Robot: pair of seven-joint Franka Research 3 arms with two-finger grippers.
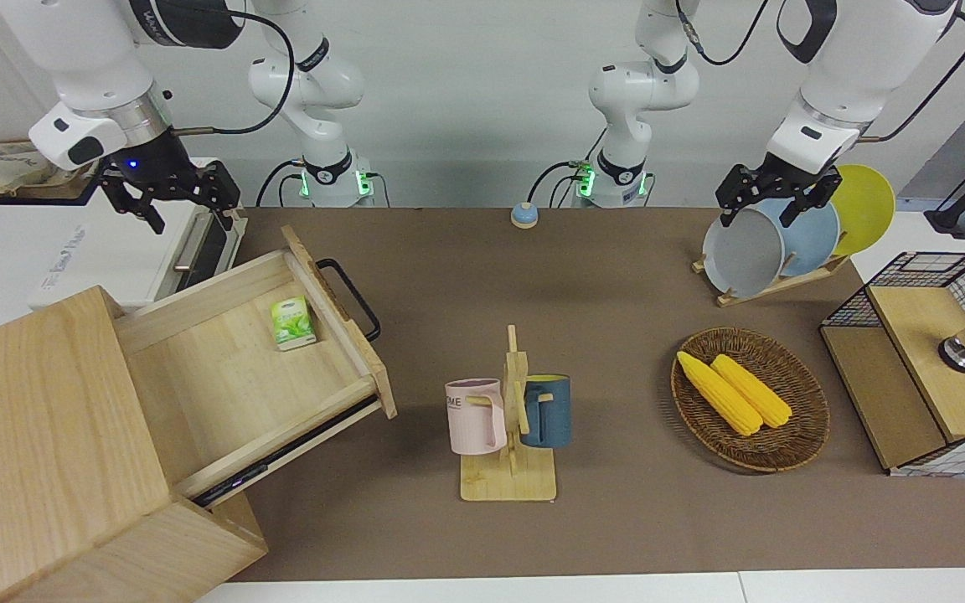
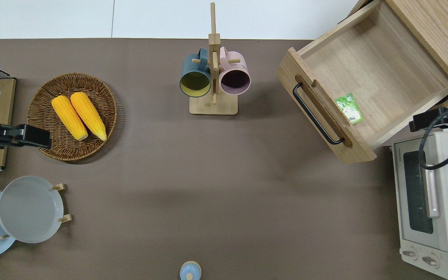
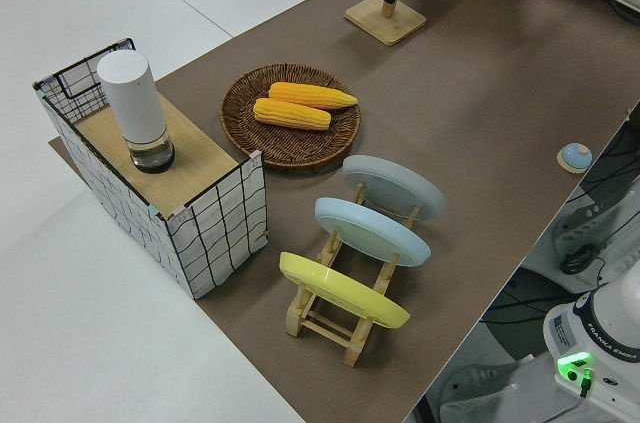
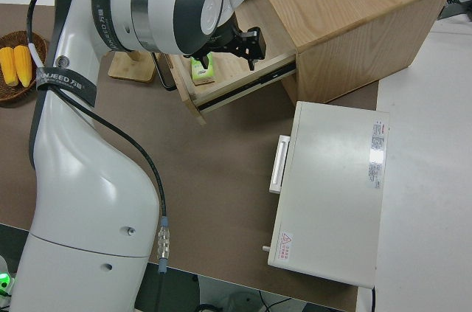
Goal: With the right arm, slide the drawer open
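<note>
**Operator:** Jaws status?

**Unit:** Both fingers of my right gripper (image 1: 171, 203) stand spread apart, gripping nothing. It hangs in the air over the toaster oven (image 2: 434, 206), at the edge nearest the cabinet (image 1: 47, 435), well clear of the black bar handle (image 1: 349, 297).

**Operator:** Container contents, nearest the bases first.

**Unit:** The rack (image 3: 335, 318) nearest the left base holds three plates on edge: yellow (image 3: 340, 288), light blue (image 3: 372, 230) and grey-blue (image 3: 394, 186). Farther out, the wicker basket (image 2: 43, 116) holds two corn cobs (image 2: 78, 114) lying side by side. The drawer (image 2: 368, 77), at the right arm's end of the table, stands pulled far out of the cabinet. It holds one small green packet (image 2: 349, 108), lying just inside the drawer front. The mug stand (image 2: 213, 74) carries a dark blue mug (image 2: 195, 76) and a pink mug (image 2: 235, 76).

**Operator:** Arm pose?

**Unit:** My right arm (image 4: 110, 105) reaches out from its base with the wrist turned down; the blue wrist light (image 1: 131, 164) is lit. My left arm is parked, and its gripper (image 1: 776, 191) also shows its fingers apart, empty.
</note>
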